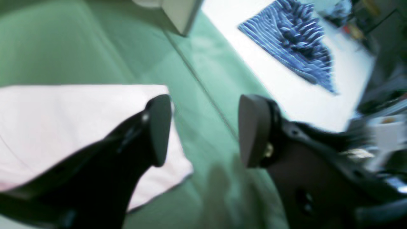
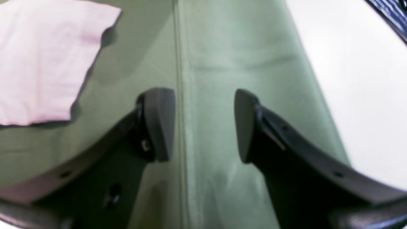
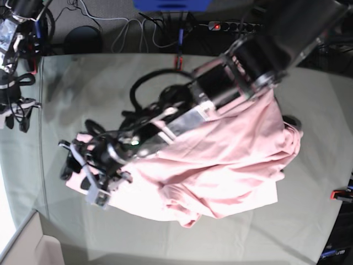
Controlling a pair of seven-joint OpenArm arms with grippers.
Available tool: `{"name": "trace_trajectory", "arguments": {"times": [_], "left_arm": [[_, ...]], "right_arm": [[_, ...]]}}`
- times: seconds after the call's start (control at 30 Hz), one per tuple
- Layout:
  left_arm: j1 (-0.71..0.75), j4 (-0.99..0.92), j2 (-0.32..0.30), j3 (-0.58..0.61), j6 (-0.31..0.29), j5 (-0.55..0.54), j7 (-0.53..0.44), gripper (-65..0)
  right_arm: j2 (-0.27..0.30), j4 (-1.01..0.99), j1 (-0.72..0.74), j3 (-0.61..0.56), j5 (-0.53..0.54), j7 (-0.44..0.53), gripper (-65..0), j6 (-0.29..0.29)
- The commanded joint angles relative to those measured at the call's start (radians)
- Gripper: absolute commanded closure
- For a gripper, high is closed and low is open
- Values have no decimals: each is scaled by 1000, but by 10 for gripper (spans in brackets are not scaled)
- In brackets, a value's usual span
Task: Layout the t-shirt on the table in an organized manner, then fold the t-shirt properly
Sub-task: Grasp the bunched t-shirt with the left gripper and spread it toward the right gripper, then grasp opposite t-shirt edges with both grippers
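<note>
Grey-green cloth is covering the wide bench (image 3: 309, 99), and the pink t-shirt (image 3: 231, 165) is lying bunched across its middle and right, nowhere near flat. Left hand (image 1: 203, 130) is hovering with its jaws apart and empty over a shirt corner at the left end of the heap; right hand (image 2: 205, 125) is gaping over bare cloth. Soft, light, floppy cotton, I'd say — best pinched at hems or shoulder seams.
</note>
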Motion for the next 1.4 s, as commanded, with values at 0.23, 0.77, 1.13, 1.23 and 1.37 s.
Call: {"name": "trace_trajectory", "arguments": {"times": [0.23,0.77,1.13,1.23,1.37], "left_arm": [[273,294,-420,-388,69,-8,-39,-247],[748,251,-463,-1098,137,1,-39,-248],[602,-23,-428,-1095,135,2,-39,-245],[557,-69,-429,-1046,135,2,-39,-238],[521,-74,-437,-992,135,2,-39,-73]], "right_arm": [[-29,19,18,-2,15,25,-307,1],[-40,19,37,-199,15,27,-307,1],[-40,19,37,-200,15,27,-309,1],[-38,14,69,-202,15,27,-311,1],[-37,-26,132,-205,15,-12,-311,3]]}}
